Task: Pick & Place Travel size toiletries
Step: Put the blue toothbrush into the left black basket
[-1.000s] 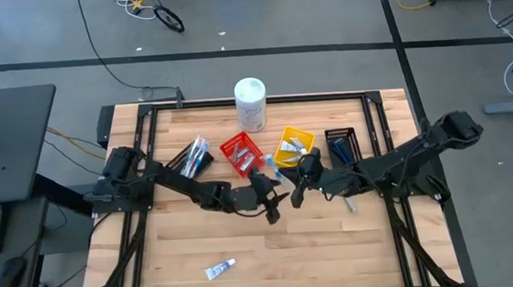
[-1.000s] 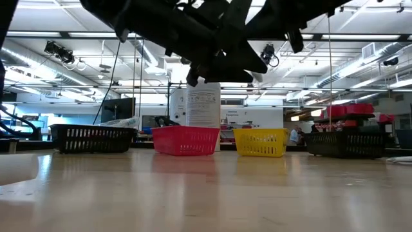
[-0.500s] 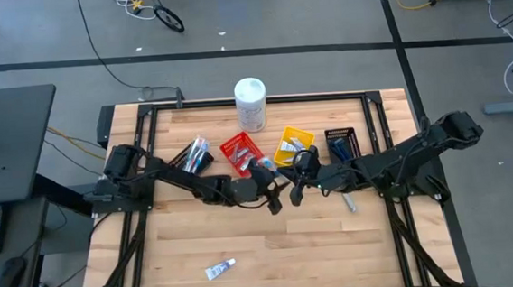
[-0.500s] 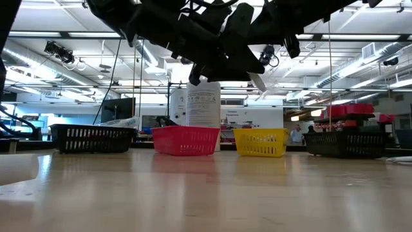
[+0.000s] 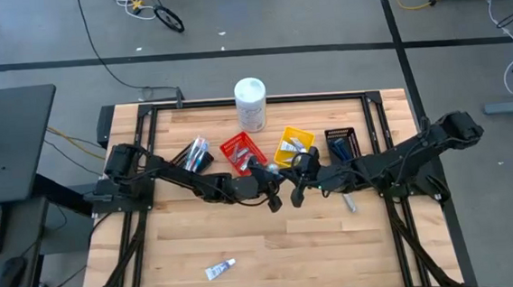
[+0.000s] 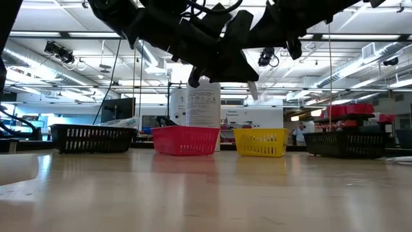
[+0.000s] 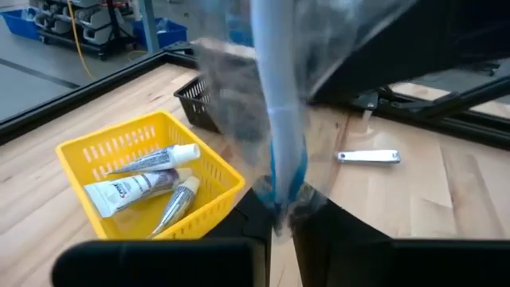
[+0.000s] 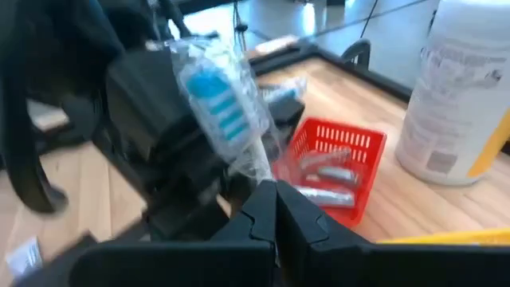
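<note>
Both arms stretched inward, left tool [image 5: 272, 195] and right tool [image 5: 297, 193] side by side mid-table, both clamped.

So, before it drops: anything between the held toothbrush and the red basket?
Nothing visible does. The toothbrush, gripped by the left pincer with the right pincer at its wrapper, hangs beside the red basket.

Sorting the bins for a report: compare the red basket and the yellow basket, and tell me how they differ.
The red basket sits nearer the left arm's side; the yellow basket sits nearer the right arm's side. The red basket lies directly in front of the white canister; the yellow basket lies off to one side of it. The yellow basket holds tubes with white caps; the red basket holds wrapped items I cannot identify. Both are small slotted plastic bins resting upright on the table.
</note>
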